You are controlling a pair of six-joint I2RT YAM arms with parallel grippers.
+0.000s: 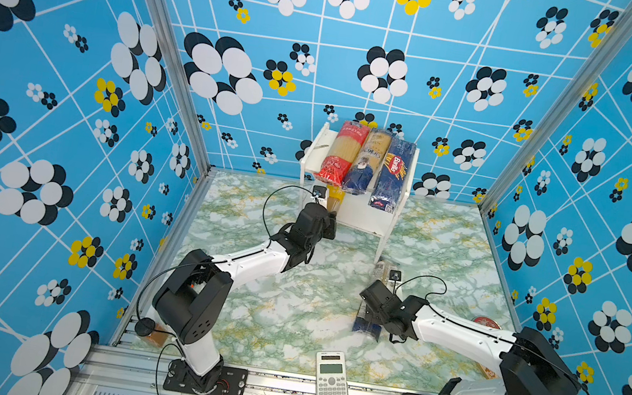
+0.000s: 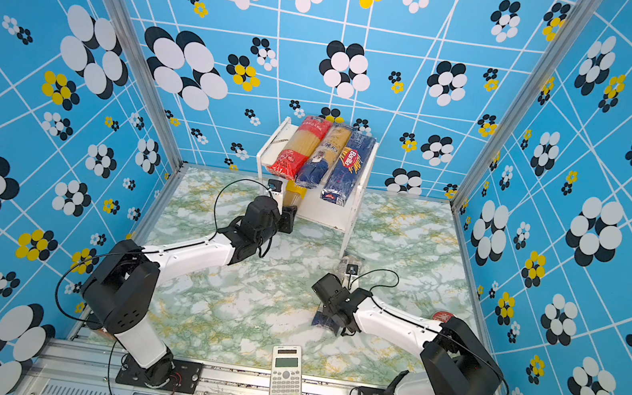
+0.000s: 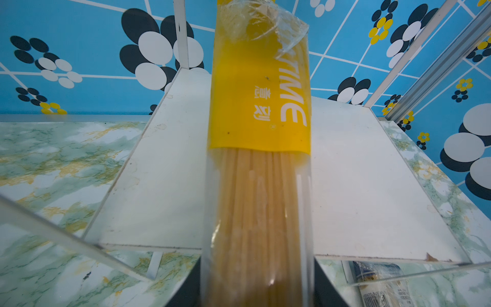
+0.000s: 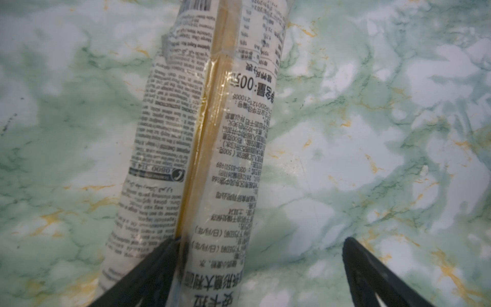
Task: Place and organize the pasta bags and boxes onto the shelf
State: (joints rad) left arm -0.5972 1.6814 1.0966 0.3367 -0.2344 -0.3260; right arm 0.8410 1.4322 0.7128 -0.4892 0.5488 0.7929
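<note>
Three packs (image 1: 368, 159) lying on shelf (image 1: 398, 218) top. Left claw (image 1: 329, 215) pinching yellow bag (image 3: 259, 106), holding it over lower board (image 3: 358, 172). Right claw (image 4: 260, 271) hanging spread above last navy-ended bag (image 4: 212, 133) on table (image 1: 291, 300)

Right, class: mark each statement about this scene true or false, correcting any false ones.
1. The Barilla box lies on the shelf's top board. True.
2. The left gripper holds the red-ended bag. False: it holds the yellow bag.
3. The right gripper's fingers are clamped shut. False: they stand open above a pack on the table.
4. A calculator lies at the table's front edge. True.
</note>
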